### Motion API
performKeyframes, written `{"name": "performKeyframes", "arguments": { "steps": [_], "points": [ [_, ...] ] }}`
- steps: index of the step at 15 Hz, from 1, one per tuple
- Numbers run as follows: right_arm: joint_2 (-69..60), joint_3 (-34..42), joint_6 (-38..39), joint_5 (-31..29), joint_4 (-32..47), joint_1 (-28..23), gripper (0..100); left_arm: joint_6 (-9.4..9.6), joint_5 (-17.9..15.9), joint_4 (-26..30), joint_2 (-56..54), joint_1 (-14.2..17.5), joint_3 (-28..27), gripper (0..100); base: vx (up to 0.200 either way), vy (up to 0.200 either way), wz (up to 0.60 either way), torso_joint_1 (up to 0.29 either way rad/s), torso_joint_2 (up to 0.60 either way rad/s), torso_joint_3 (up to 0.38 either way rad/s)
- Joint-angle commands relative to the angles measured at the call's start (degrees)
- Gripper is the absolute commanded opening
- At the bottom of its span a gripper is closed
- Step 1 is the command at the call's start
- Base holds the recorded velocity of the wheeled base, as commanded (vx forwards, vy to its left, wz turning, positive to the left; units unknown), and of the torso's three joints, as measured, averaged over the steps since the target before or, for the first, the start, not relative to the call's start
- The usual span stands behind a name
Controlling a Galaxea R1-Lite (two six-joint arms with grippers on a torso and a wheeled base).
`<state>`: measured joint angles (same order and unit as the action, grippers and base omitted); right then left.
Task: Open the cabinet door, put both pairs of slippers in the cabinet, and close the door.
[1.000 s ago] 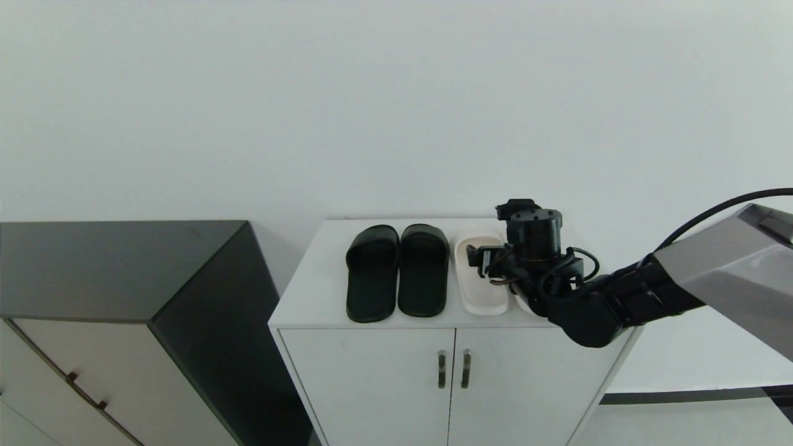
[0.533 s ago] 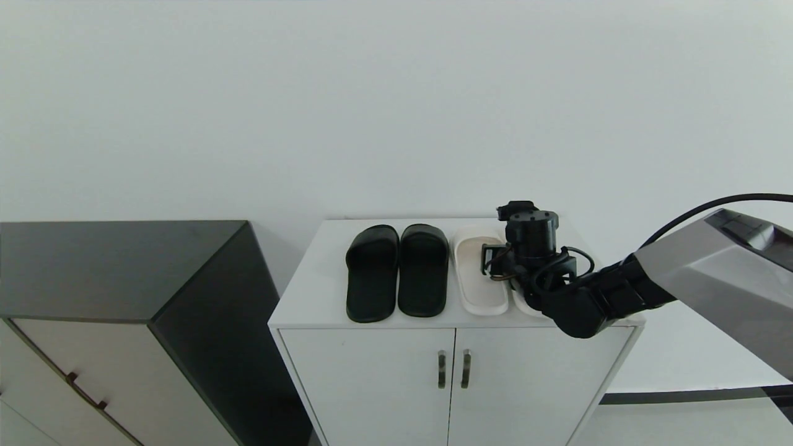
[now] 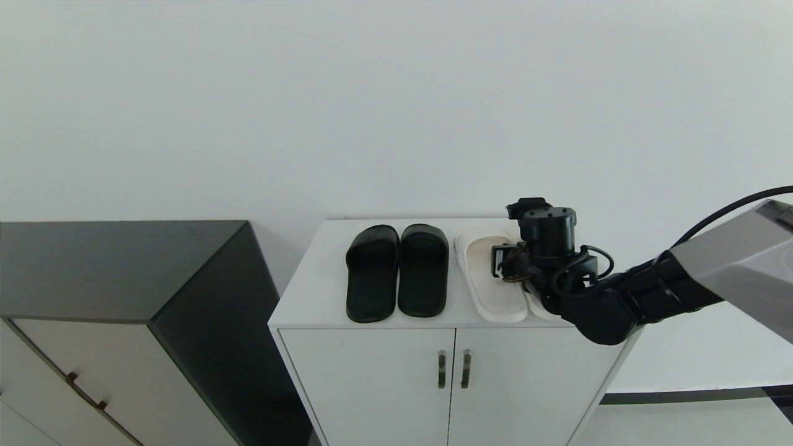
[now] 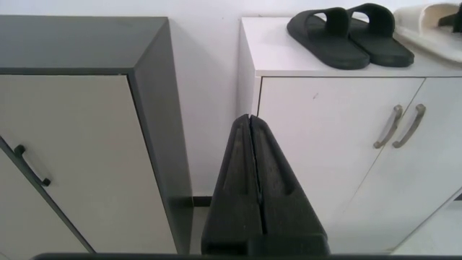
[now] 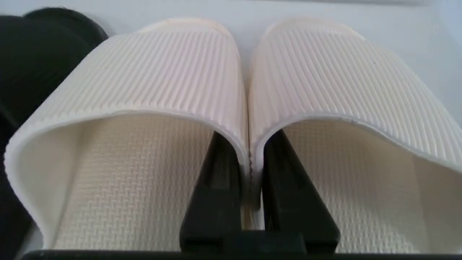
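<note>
A pair of black slippers [image 3: 396,272] lies on top of the white cabinet [image 3: 316,279], whose two doors [image 3: 372,384] are closed. Beside them to the right lies a pair of white slippers [image 3: 489,279], turned slightly askew. My right gripper [image 3: 505,266] is low over that pair. In the right wrist view its fingers [image 5: 216,173] sit inside the two white slippers [image 5: 144,108], and the right gripper [image 5: 249,155] is shut on their touching inner walls. My left gripper [image 4: 254,173] is shut with nothing in it, hanging low in front of the cabinet's left side.
A dark cabinet with a pale front [image 3: 124,266] stands close to the left of the white one. Two vertical handles [image 3: 452,369] meet at the middle of the doors. A plain wall is right behind, and bare floor lies to the right.
My right arm has shifted right and pulled the white slippers along, so they now lie angled, farther from the black pair. The black slippers and doors have not moved.
</note>
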<state>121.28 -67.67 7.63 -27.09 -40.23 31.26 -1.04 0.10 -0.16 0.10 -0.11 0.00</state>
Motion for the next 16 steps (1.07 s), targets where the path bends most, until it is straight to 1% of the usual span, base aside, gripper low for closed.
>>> {"name": "performKeyframes", "arguments": {
  "steps": [1, 3, 4, 5, 6, 7, 8, 9, 11, 12, 16],
  "points": [
    [-9.4, 5.44, -1.57, -0.07, -0.11, 0.91, 0, 0.25, -0.1, -0.02, -0.01, 0.02, 0.0, 0, 0.0, 0.0, 0.0, 0.0, 0.0, 0.0],
    [-16.78, 11.24, -1.92, 0.02, 0.15, 3.2, 0, -0.02, 0.08, -0.02, -0.01, -0.07, 0.0, 0, 0.0, 0.0, 0.0, 0.0, 0.0, 0.0],
    [-21.09, 15.81, -2.45, 0.81, 0.15, 5.22, 0, -0.02, 0.08, -0.02, -0.01, 0.02, 0.0, 0, 0.0, 0.0, 0.0, 0.0, 0.0, 0.0],
    [-25.4, 20.82, -2.53, 3.62, 0.15, 7.24, 0, -0.02, -0.01, -0.02, -0.01, 0.02, 0.0, 0, 0.0, 0.0, 0.0, 0.0, 0.0, 0.0],
    [-28.12, 24.25, -2.53, 6.17, 0.15, 8.56, 0, -0.02, -0.01, -0.02, -0.01, 0.02, 0.0, 0, 0.0, 0.0, 0.0, 0.0, 0.0, 0.0],
    [-33.39, 30.32, -2.53, 11.79, 0.94, 10.4, 0, -0.02, -0.01, -0.02, -0.01, 0.02, 0.0, 0, 0.0, 0.0, 0.0, 0.0, 0.0, 0.0],
    [-35.77, 32.6, -2.45, 13.9, 1.82, 11.02, 0, -0.02, -0.01, -0.02, -0.01, 0.02, 0.0, 0, 0.0, 0.0, 0.0, 0.0, 0.0, 0.0],
    [-39.46, 36.21, -2.45, 17.68, 3.23, 12.34, 0, -0.02, -0.01, -0.02, -0.01, 0.02, 0.0, 0, 0.0, 0.0, 0.0, 0.0, 0.0, 0.0],
    [-41.66, 39.37, -2.53, 22.87, 4.19, 13.3, 0, -0.02, -0.01, -0.02, -0.01, -0.07, 0.0, 0, 0.0, 0.0, 0.0, 0.0, 0.0, 0.0],
    [-41.74, 39.72, -2.53, 23.13, 4.63, 13.57, 0, -0.02, -0.1, -0.02, -0.01, 0.02, 0.0, 0, 0.0, 0.0, 0.0, 0.0, 0.0, 0.0],
    [-41.22, 40.51, -2.53, 23.31, 4.98, 14.97, 0, 0.07, -0.1, -0.02, -0.01, 0.02, 0.0, 0, -0.2, 0.0, 0.0, 0.006, 0.0, 0.001]
  ]
}}
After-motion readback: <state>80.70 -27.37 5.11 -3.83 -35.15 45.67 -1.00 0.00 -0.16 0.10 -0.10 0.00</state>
